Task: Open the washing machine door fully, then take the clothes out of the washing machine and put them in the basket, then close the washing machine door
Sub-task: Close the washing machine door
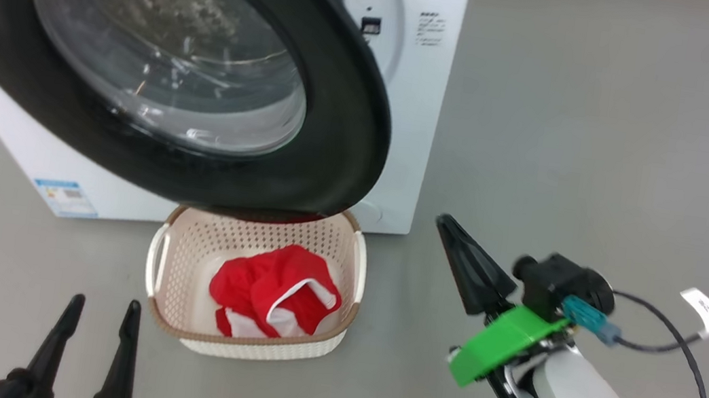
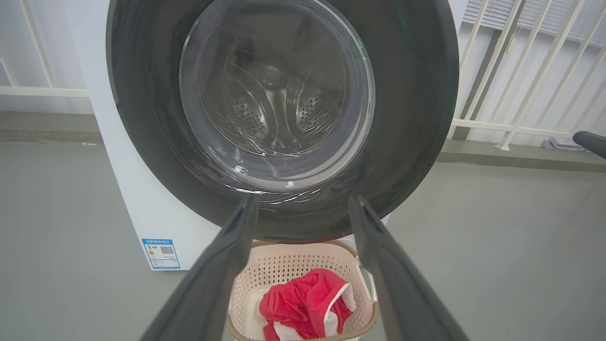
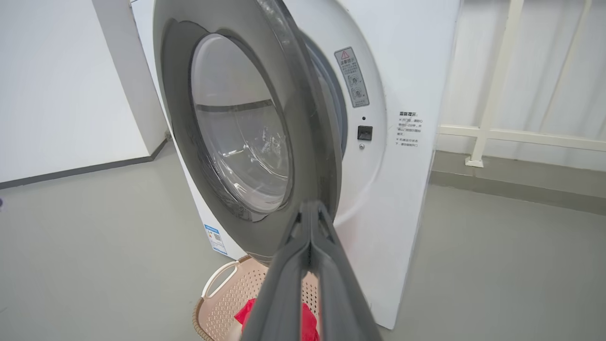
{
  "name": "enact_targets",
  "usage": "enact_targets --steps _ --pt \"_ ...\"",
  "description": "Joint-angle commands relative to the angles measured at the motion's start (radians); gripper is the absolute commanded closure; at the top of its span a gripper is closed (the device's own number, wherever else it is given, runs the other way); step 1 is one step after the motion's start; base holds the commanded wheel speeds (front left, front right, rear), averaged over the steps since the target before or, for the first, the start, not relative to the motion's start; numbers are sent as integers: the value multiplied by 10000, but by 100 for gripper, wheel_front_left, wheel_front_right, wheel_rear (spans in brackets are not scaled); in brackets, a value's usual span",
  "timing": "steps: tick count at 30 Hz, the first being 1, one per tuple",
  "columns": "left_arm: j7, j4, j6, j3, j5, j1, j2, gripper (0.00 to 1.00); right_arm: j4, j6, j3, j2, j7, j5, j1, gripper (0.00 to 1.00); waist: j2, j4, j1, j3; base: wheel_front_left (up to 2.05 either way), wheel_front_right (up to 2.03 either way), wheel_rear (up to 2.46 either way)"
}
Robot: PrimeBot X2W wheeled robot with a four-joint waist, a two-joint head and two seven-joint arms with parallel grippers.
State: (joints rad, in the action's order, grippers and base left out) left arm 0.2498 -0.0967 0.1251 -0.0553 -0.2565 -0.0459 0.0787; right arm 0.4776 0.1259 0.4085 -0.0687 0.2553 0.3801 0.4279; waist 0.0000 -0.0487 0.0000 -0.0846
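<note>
The washing machine door [image 1: 350, 130] hangs partly swung out from the white washing machine [image 1: 418, 132], its black rim over the far end of the basket [image 1: 252, 349]. Red clothes [image 1: 274, 291] with white trim lie in the basket on the floor. My left gripper [image 1: 99, 315] is open near the basket's left side, holding nothing; in the left wrist view it [image 2: 303, 206] faces the door [image 2: 284, 118] above the clothes [image 2: 303, 305]. My right gripper [image 1: 446, 223] is shut and empty, right of the basket. In the right wrist view its closed tips [image 3: 310, 213] point at the door's edge [image 3: 303, 142].
Grey floor surrounds the machine. A white railing [image 2: 521, 71] runs behind and to the right of it. A black cable [image 1: 695, 367] with a white tag trails from my right wrist. The basket [image 3: 222, 303] sits right under the door's lower rim.
</note>
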Motion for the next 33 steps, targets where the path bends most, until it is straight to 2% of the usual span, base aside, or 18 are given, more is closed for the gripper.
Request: enact_targets --steps 1,13,22,33 --pt "120 221 55 -251 -16 470 65 0 -110 48 339 101 65 125 493 100 0 -386 0 -427 0 0 0" --pt "120 124 55 155 -46 1192 -126 0 1231 48 1855 -224 65 1088 3055 100 0 -1291 0 -1481 0 0 0" --pt "120 62 55 398 -87 1608 -219 0 1652 48 1776 -637 65 1238 4289 100 0 -1843 0 -2143 0 0 0" --pt "120 27 55 639 -112 2140 -271 0 1784 48 1208 -1291 65 1806 5566 100 0 -2367 0 -2682 0 0 0"
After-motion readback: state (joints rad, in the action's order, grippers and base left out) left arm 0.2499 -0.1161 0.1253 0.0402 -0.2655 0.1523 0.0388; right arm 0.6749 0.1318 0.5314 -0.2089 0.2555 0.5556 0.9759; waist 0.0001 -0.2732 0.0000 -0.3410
